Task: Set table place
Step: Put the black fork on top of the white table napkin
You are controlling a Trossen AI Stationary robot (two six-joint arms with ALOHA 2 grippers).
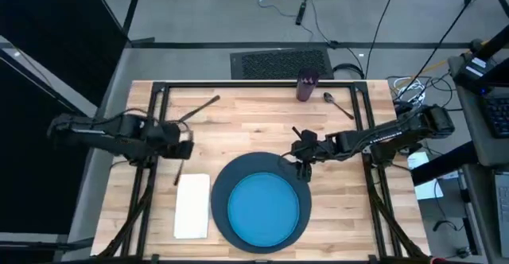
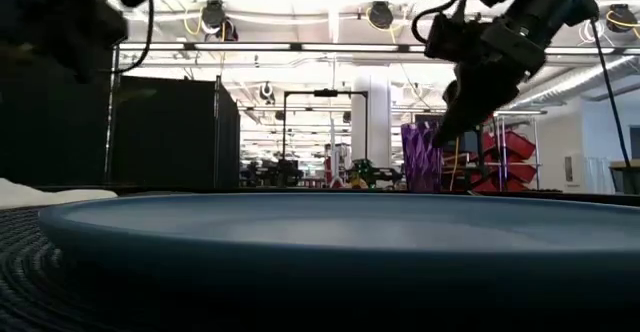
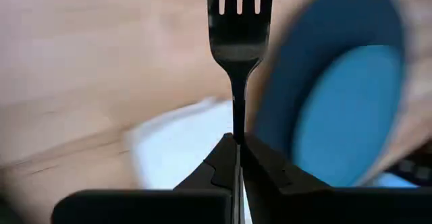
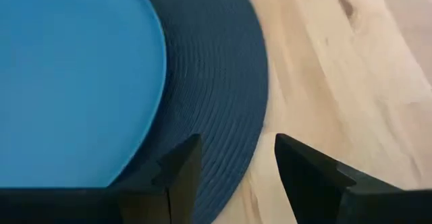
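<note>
The dark navy disc (image 1: 225, 186) lies near the table's front middle, with the bright blue plate (image 1: 266, 208) on it. The white napkin (image 1: 192, 206) lies flat to the disc's left. My left gripper (image 1: 181, 149) hangs above the napkin's far end, shut on the metal fork (image 3: 239, 42). My right gripper (image 4: 233, 163) stands open over the disc's far right rim, with nothing between its fingers. The knife (image 1: 202, 110), the spoon (image 1: 337, 104) and the purple cup (image 1: 307, 87) sit on the table (image 1: 254, 129) toward its far edge. My left gripper pinches the fork's handle (image 3: 237, 126) between its two fingers (image 3: 270, 173). The fingers lie along the fork. Its tines (image 3: 239, 1) jut out past the fingertips toward the table's far edge, above bare planks beyond the napkin (image 3: 182, 143).
Bare planks lie between the two grippers and to the right of the disc (image 4: 223, 69). The black metal frame (image 1: 262, 87) runs around the tabletop. A dark mat and cables lie on the floor beyond the far edge.
</note>
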